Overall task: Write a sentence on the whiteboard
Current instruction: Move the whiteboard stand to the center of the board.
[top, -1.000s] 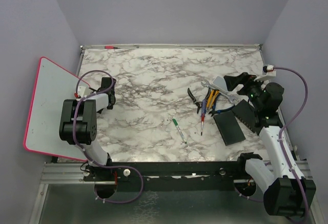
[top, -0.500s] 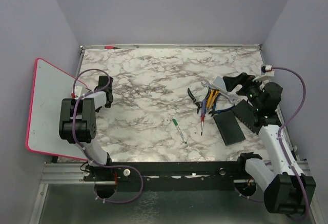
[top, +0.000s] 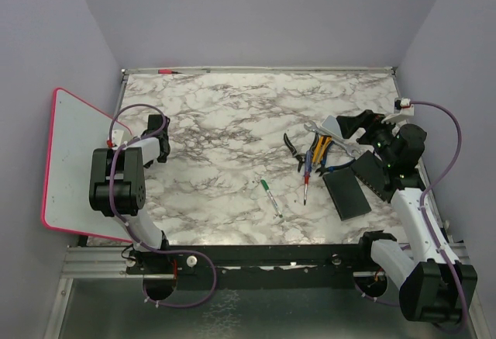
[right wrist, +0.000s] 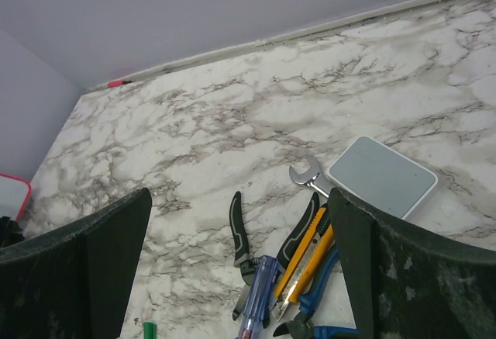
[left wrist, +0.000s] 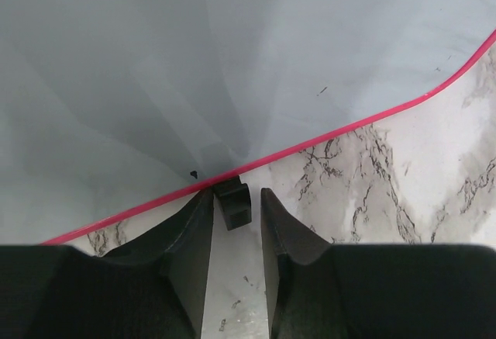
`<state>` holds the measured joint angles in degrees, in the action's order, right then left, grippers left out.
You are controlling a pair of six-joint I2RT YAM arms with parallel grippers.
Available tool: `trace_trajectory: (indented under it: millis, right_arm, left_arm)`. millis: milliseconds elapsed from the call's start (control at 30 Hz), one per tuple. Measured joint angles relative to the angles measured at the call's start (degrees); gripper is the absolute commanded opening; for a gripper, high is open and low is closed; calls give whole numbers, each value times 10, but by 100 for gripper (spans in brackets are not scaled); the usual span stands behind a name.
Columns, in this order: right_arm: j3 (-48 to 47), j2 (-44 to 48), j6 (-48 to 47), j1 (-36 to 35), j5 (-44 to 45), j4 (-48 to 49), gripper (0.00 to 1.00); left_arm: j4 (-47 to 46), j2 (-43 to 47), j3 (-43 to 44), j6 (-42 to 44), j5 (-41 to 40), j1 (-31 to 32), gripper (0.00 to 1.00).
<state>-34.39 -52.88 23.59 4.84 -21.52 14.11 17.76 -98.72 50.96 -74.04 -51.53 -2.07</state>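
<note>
Whiteboard (top: 74,153), a large flat white rectangular board with a thin red-pink rim, sat at nine o'clock of the marble-patterned counter (top: 232,114). Most of it lay beyond the counter's edge, and as far as we could judge it was tilted rather than flat. We saw no writing on it.

The left claw (top: 155,139) stood at the board's three o'clock rim. In the wrist view its fingers (left wrist: 190,254) were partly apart and straddled a small black foot (left wrist: 232,204) just under the rim. One finger nearly touched the foot and the other showed a sliver of gap, so we judged that nothing was gripped yet. The right claw (top: 350,126) hung fully released at three o'clock, above a cluster of pliers, screwdriver and wrench (top: 314,157), and grasped nothing.

We took the step in hand to be getting hold of the board so it could be drawn onto the counter. To do it well, we thought the left claw should be centred on the foot before clamping. Both fingers would then meet it together and not nudge the board toward nine o'clock. The pull should run slowly and low toward three o'clock, lest the thin rim slip out or the board tip. A slim green-capped marker pen (top: 270,197) lay near the centre, toward five o'clock and well apart from the board. We reckoned the right claw would need it next.
</note>
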Motion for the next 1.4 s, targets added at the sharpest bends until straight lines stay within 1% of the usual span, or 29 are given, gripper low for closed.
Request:
trace_trajectory:
  millis: [33,100,300,400,700,967,1400]
  right_arm:
    - [0,0,0,0,0,0,100]
    - [0,0,0,0,0,0,100]
    - [0,0,0,0,0,0,100]
    - [0,0,0,0,0,0,100]
    - [0,1,0,0,0,-1,100]
    - [0,1,0,0,0,-1,100]
    - [0,4,0,0,1,-2,100]
  left_arm:
    - [2,0,0,1,0,-1,29]
    - [5,0,0,3,1,-1,25]
    - [9,0,0,4,6,-2,6]
    - [10,0,0,5,7,0,1]
    - [12,0,0,9,0,11,0]
    - [25,0,0,29,-9,56,0]
    - [38,-4,0,38,-38,94,0]
